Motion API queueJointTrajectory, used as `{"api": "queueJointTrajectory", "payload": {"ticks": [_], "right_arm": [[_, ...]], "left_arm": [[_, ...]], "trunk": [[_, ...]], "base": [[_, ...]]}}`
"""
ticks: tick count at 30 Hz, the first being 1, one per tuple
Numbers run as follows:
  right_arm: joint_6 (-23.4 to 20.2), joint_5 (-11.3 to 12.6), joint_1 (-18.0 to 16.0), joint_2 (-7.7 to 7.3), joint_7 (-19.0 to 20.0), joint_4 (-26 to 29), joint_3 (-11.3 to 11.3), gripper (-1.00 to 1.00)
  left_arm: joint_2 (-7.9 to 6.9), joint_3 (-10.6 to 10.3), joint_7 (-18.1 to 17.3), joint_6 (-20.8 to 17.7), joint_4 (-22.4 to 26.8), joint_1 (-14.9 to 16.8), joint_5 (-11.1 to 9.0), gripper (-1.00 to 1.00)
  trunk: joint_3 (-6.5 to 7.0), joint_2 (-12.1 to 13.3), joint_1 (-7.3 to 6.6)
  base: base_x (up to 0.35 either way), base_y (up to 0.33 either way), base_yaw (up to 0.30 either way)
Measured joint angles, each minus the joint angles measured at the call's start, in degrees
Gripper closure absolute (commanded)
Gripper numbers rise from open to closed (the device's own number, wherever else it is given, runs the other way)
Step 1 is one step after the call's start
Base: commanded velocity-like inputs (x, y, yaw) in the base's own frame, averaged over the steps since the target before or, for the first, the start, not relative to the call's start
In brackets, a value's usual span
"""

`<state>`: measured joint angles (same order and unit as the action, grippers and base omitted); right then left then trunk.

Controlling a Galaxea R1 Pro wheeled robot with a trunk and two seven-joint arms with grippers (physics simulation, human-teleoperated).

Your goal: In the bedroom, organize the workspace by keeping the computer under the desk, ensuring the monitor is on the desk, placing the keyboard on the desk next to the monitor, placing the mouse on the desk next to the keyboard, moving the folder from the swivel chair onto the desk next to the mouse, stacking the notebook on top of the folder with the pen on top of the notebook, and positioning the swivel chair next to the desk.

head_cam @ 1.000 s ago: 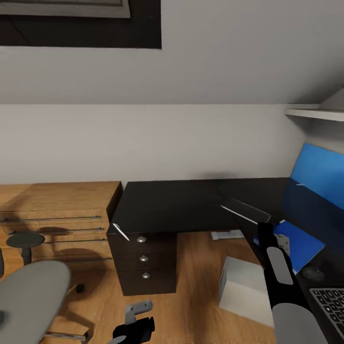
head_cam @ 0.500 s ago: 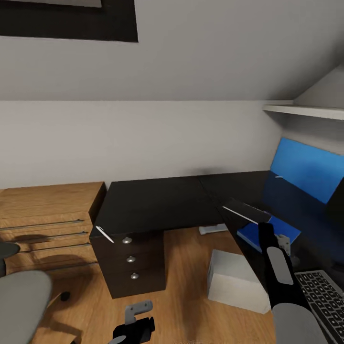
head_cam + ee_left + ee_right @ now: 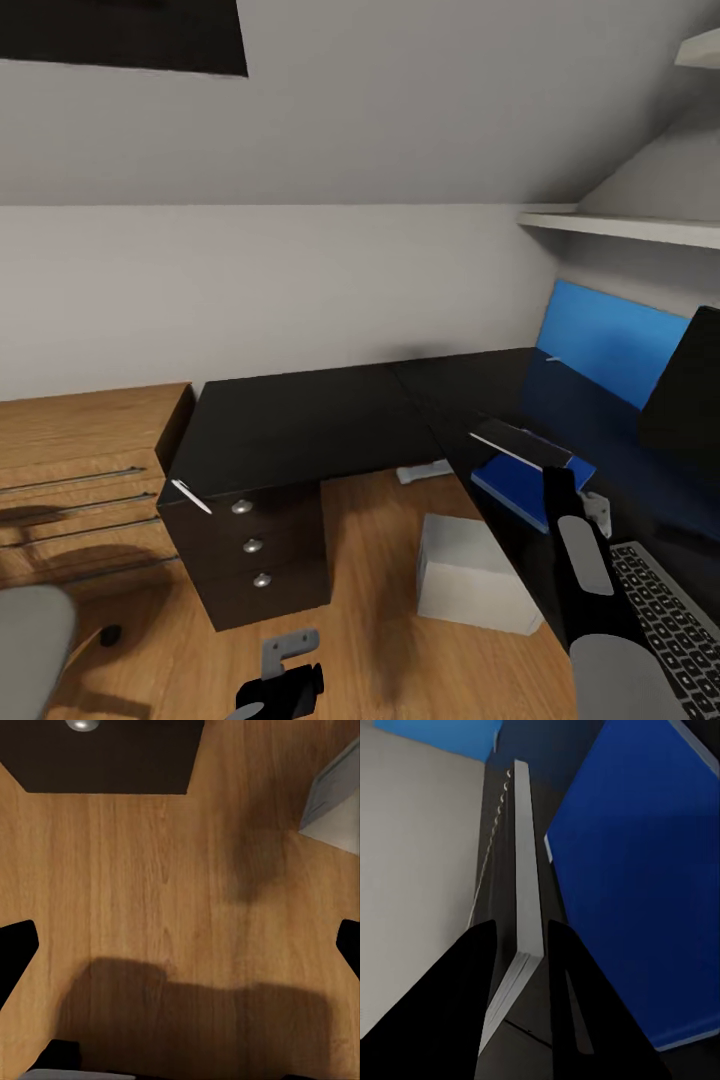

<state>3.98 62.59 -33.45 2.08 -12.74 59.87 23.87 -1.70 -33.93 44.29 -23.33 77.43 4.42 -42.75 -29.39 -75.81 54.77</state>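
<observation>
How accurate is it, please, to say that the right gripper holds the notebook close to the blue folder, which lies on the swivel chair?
One detail is off: the folder lies on the desk, not the swivel chair, as the head view shows. The right gripper does hold the notebook close to it.

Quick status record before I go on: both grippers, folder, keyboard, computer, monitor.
right gripper: shut on the notebook, a thin black spiral-bound book held edge-on above the desk
left gripper: open, low over the wood floor
folder: flat on desk, beneath the notebook
keyboard: on desk, near edge
computer: on floor beside the desk
monitor: on desk
</observation>
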Motion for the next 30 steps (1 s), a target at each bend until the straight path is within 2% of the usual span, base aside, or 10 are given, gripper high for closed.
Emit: {"api": "queueJointTrajectory", "payload": {"ticks": [20,22,24,30], "right_arm": [[0.22,-0.47,0.01,-0.06,1.71,0.07,0.13,1.00],[0.38,-1.33,0.01,-0.06,1.50,-0.03,0.12,1.00],[1.36,-3.50,0.01,-0.02,1.25,-0.38,0.06,1.00],[4.44,-7.43,0.01,0.00,1.10,-2.21,-0.05,1.00]], "left_arm": [[0.00,0.02,0.00,0.00,0.00,0.00,0.00,-1.00],[0.00,0.03,0.01,0.00,0.00,0.00,0.00,-1.00],[0.00,0.05,0.00,0.00,0.00,0.00,0.00,-1.00],[0.00,0.00,0.00,0.00,0.00,0.00,0.00,-1.00]], "trunk": [[-0.03,0.00,0.00],[-0.03,0.00,0.00],[-0.03,0.00,0.00],[-0.03,0.00,0.00]], "base": [[0.000,0.000,-0.003],[0.000,0.000,0.000],[0.000,0.000,0.000],[0.000,0.000,0.000]]}}
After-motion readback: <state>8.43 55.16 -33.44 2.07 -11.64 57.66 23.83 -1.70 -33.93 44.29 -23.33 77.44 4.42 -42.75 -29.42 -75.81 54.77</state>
